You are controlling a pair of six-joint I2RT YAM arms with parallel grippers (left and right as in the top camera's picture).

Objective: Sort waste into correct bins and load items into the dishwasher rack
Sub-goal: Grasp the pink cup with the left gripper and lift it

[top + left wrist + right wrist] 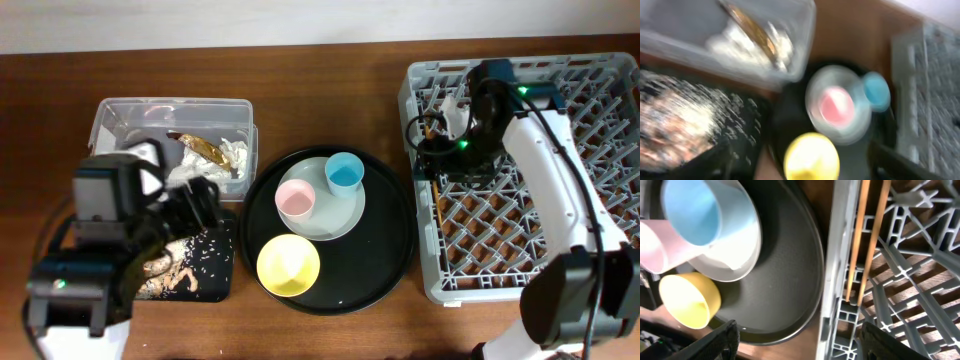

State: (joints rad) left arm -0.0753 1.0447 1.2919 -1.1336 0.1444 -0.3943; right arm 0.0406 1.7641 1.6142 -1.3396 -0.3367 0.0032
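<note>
Left: clear plastic tub [110, 108] behind shallow black rectangular tray [222, 280]. Centre: large round black tray [385, 240]. Right: grey lattice crate [600, 110] holding wooden chopsticks [440, 205].

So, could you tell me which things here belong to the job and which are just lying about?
Job: food scraps, napkins, peel, clear tub, black shallow tray, pink cup, blue cup, yellow bowl, plate, chopsticks, rack.
Lying about: round black tray, table.

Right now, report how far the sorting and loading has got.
Done: chopsticks lie in the rack; peel and napkins are in the clear tub, food scraps in the black tray. In hand: nothing; right jaws open over the rack. To load: pink cup, blue cup, plate and yellow bowl on the round tray.
</note>
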